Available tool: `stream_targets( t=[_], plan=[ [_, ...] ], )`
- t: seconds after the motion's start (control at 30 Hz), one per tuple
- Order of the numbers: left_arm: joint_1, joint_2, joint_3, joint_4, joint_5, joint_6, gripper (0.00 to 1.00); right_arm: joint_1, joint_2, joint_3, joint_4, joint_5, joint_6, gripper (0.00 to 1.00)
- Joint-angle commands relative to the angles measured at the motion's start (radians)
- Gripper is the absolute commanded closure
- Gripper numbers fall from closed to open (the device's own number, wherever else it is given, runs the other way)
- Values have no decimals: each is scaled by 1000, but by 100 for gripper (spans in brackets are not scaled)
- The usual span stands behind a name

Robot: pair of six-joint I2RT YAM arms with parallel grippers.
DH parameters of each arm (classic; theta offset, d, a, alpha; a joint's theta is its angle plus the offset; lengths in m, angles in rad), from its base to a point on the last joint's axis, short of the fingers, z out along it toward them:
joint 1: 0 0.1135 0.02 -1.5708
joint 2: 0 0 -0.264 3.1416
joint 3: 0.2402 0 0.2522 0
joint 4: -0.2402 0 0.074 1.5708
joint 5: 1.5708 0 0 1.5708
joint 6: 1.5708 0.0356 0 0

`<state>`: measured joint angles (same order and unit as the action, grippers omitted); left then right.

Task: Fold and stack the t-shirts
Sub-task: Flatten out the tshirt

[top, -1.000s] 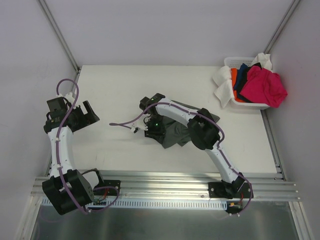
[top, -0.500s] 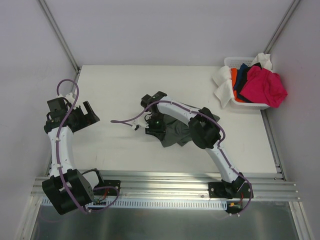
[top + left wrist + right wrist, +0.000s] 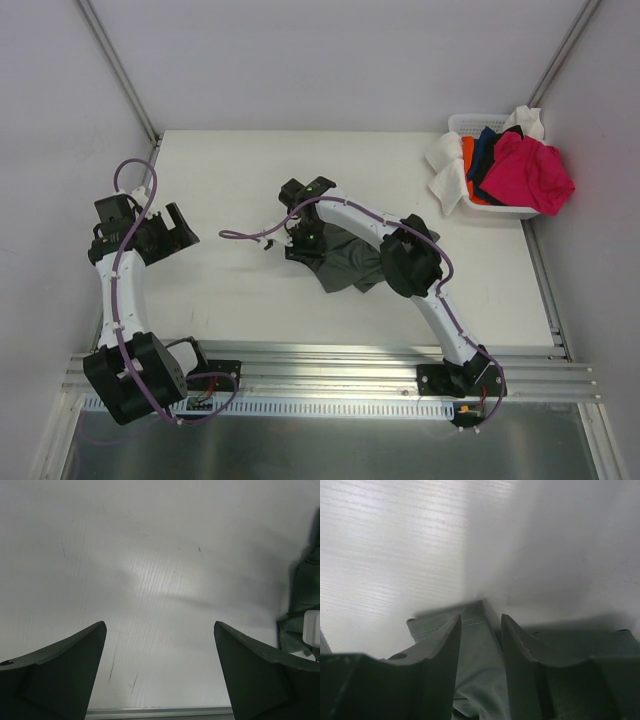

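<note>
The right gripper [image 3: 480,622] pinches only the thin hem of the grey t-shirt [image 3: 352,265], which may slip out under a pull, while the left gripper [image 3: 159,630] hangs wide open.

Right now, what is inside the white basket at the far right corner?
The basket holds a pink t-shirt on top, a navy t-shirt, an orange t-shirt, and a white t-shirt over the rim. Anything beneath is covered.

White arms [image 3: 120,290], blk joints [image 3: 410,262], purple cables [image 3: 240,237]
</note>
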<state>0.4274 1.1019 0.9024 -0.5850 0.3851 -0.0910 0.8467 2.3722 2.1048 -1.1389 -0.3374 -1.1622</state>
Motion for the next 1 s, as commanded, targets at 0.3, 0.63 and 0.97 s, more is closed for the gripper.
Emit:
stream_targets(
  t=[0.3, 0.63, 0.97],
  plan=[
    [19, 6, 1, -3, 0, -1, 10, -12, 28, 34, -102, 31, -96, 59],
    [22, 9, 1, -3, 14, -6, 10, -18, 38, 41, -114, 12, -54, 97],
    [22, 51, -5, 16, 103, 14, 12, -78, -125, 158, -69, 58, 68, 99]
  ],
)
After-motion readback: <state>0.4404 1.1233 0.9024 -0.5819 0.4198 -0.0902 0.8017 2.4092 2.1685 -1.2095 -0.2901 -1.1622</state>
